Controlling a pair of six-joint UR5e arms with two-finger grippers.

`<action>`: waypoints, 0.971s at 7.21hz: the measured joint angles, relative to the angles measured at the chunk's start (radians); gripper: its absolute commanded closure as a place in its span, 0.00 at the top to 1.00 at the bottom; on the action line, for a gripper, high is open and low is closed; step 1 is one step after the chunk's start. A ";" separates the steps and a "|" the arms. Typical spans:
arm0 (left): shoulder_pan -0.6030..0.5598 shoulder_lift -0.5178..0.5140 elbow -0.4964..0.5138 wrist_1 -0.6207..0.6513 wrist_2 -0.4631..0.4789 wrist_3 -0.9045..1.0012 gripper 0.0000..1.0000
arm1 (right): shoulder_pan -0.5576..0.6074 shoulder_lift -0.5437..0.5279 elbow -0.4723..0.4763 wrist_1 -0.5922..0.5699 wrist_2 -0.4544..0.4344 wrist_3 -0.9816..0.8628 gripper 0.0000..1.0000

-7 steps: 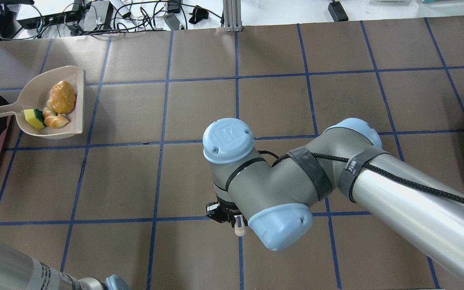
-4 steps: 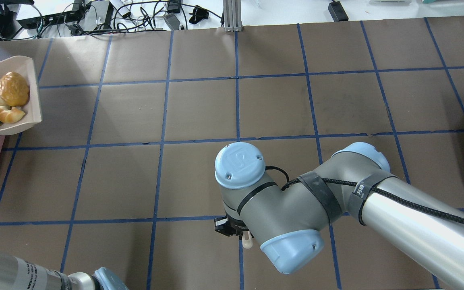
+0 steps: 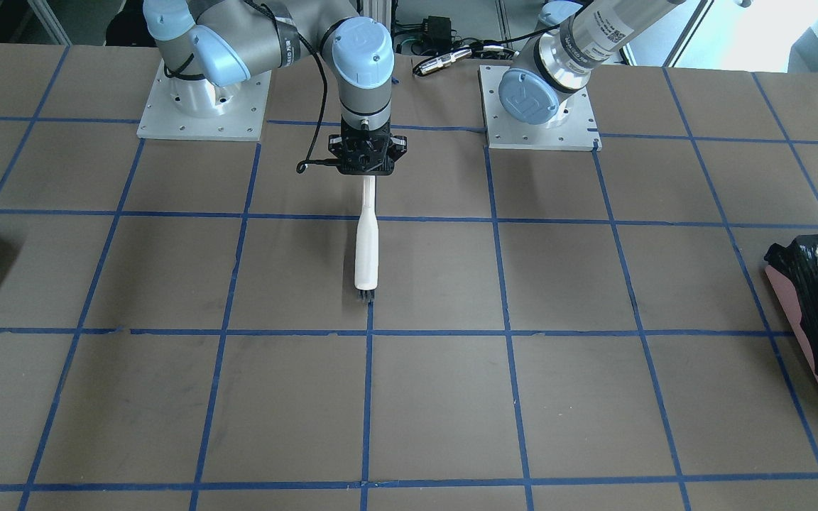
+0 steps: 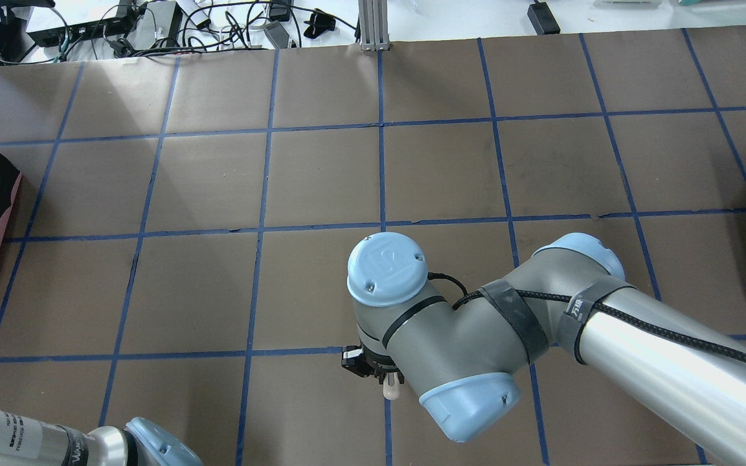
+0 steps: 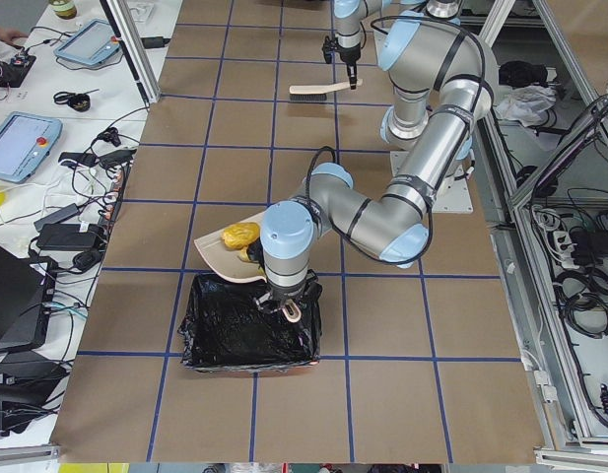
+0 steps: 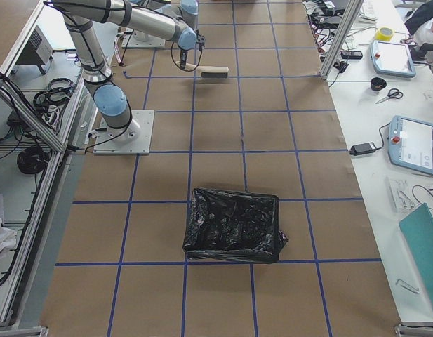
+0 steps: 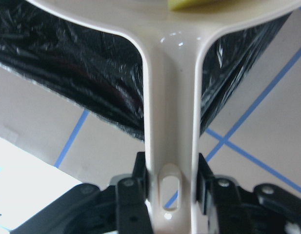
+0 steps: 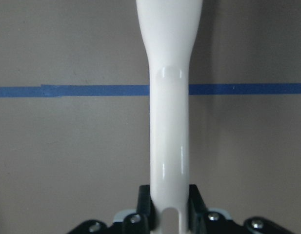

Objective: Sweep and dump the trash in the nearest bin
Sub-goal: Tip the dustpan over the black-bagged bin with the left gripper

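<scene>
My left gripper is closed tight on the dustpan handle, right at its end. The trash sits in the pan, at the rim of the bin, not yet in the bag. I think the bits are light and the pan is smooth, so they should slide out with a tip. My right gripper is closed on the brush handle, far off mid-table

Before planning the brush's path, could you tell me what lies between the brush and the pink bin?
Nothing: between brush and pink bin the front-facing view shows only bare table.
</scene>
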 measured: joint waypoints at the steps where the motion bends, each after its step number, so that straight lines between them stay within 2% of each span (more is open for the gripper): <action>1: 0.026 -0.028 0.039 0.003 0.021 -0.006 0.00 | 0.000 0.004 0.000 -0.003 0.001 0.007 0.00; 2: 0.041 -0.061 0.065 0.023 0.034 -0.010 0.00 | 0.000 0.006 -0.001 -0.004 0.002 0.009 0.14; 3: 0.048 -0.095 0.077 0.078 0.067 -0.010 0.00 | 0.000 0.007 0.000 -0.005 0.002 0.010 0.45; 4: 0.049 -0.117 0.077 0.149 0.122 -0.008 0.00 | 0.000 0.013 0.000 -0.007 0.002 0.014 0.67; 7: -0.004 -0.118 0.052 0.275 0.246 -0.003 0.00 | 0.000 0.054 0.001 -0.054 0.002 0.041 0.73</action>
